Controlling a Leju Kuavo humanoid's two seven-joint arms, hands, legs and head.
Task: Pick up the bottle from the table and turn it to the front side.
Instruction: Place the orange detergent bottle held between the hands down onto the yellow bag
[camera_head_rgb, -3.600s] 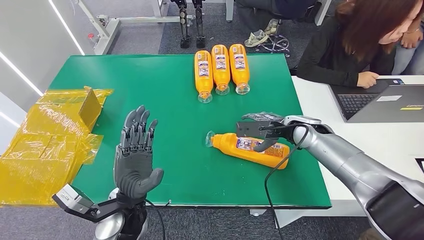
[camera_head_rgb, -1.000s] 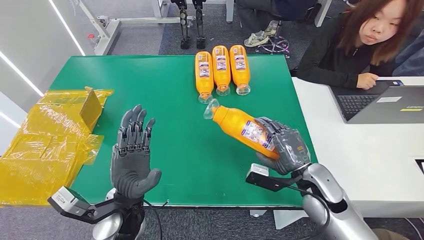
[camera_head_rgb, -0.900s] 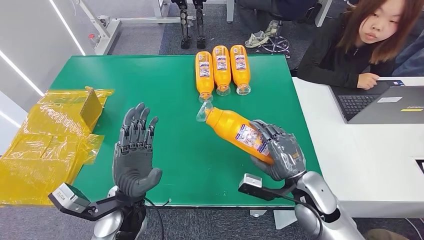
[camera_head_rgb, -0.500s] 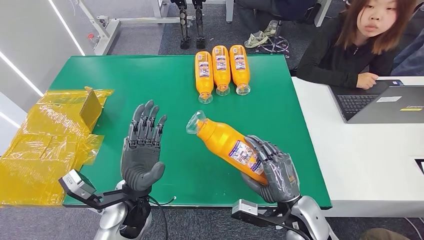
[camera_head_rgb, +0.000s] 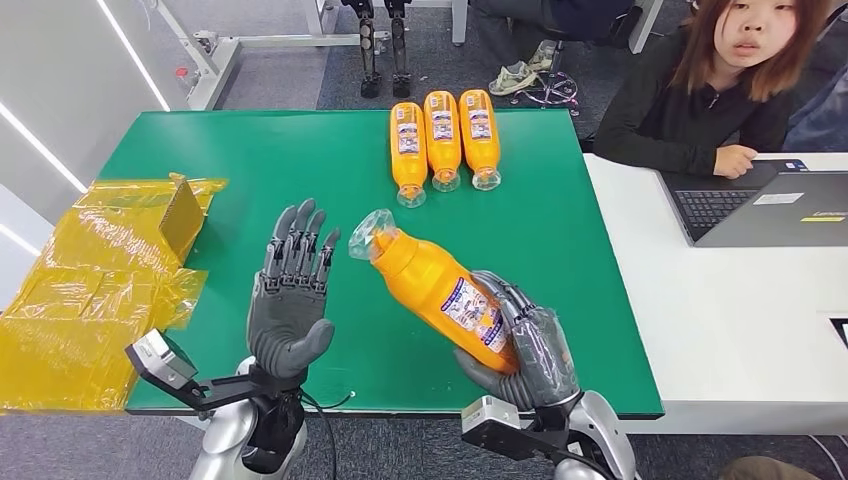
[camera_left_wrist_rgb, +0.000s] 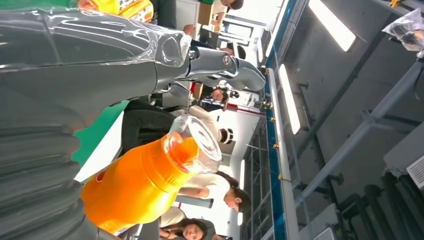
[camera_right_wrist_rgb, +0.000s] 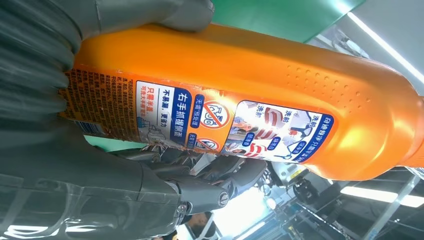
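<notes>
Holding the orange bottle (camera_head_rgb: 440, 295) clear above the green table (camera_head_rgb: 200, 150), capped neck toward the left hand (camera_head_rgb: 290, 300), whose fingers are spread and empty, the right hand (camera_head_rgb: 525, 345) grips its base and should roll it slowly, grip firm.

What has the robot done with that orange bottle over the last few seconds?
The right hand has lifted the orange bottle off the green table, where it lay on its side, and carried it nearer the robot and toward the left hand, cap end raised. The left hand, open, edged slightly closer. The three bottles at the far edge stayed put.
</notes>
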